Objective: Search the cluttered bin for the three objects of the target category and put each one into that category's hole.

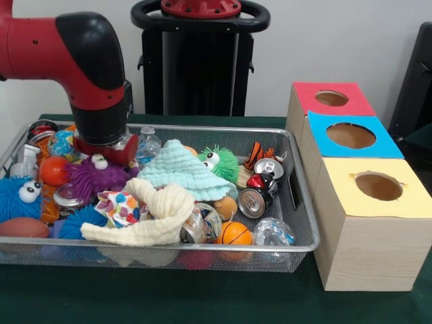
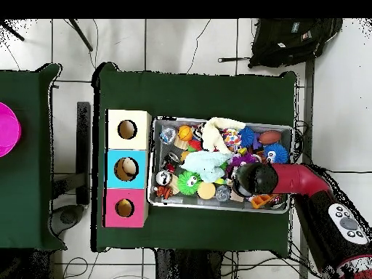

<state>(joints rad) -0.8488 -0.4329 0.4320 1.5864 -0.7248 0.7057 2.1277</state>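
The silver wire-mesh bin (image 1: 297, 202) lies on the green table, full of clutter; it also shows in the overhead view (image 2: 221, 120). An orange-and-black striped plush (image 1: 258, 154) sticks up at the bin's far right, near the boxes (image 2: 164, 192). The yellow chick is hidden. The red-topped box's round hole (image 1: 331, 98) is the farthest of the three box holes (image 2: 125, 208). My gripper (image 1: 102, 150) hangs low over the bin's far left part, just above a purple spiky ball (image 1: 94, 175). Its tips are hidden behind the clutter. From overhead, the arm's end (image 2: 254, 180) covers it.
The blue-topped hole (image 1: 350, 136) and the yellow-topped hole (image 1: 378, 185) stand nearer the camera. The bin also holds a green spiky ball (image 1: 219, 162), a blue one (image 1: 19, 197), a mint cloth (image 1: 179, 172), a cream cloth (image 1: 162, 212), cans (image 1: 255, 199) and a small basketball (image 1: 234, 233).
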